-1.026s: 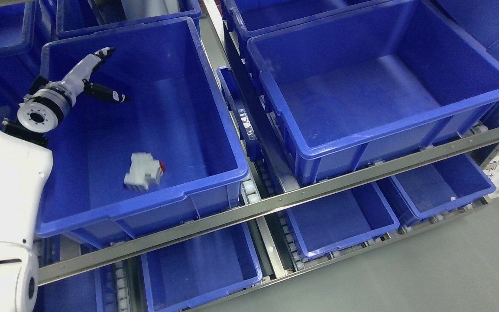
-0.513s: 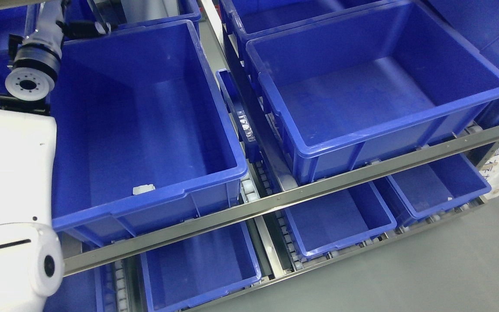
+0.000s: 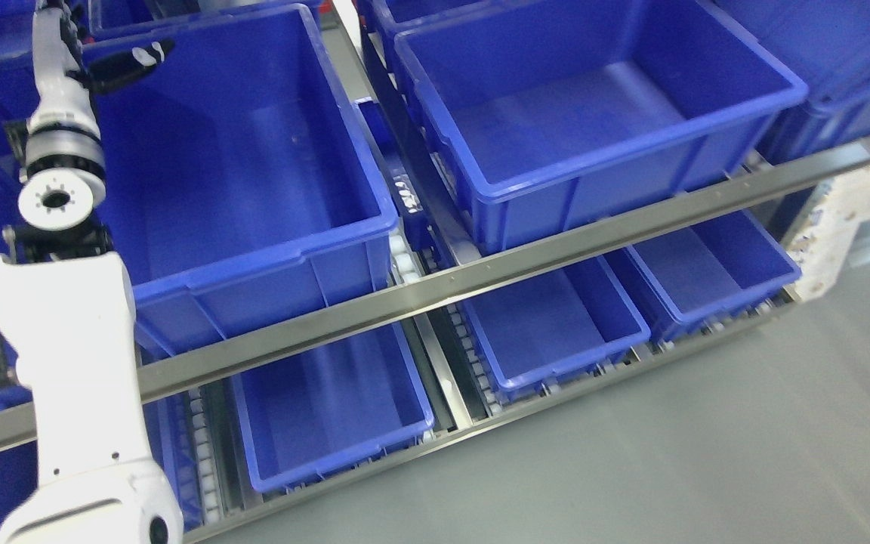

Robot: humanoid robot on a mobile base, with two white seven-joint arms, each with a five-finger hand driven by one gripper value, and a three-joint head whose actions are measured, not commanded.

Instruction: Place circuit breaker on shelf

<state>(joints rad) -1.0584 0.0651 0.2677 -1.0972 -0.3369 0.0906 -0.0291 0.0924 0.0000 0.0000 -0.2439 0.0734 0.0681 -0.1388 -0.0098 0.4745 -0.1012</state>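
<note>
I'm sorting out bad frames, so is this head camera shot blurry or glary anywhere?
Head view: the right edge smears, with the white block and grey floor soft; pale sheen on the floors of the blue bins; left hand fairly sharp.

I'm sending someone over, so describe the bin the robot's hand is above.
On the upper shelf rail sit two big blue bins. It's the left bin, beside the white arm, with the left hand at its far left corner.
</note>
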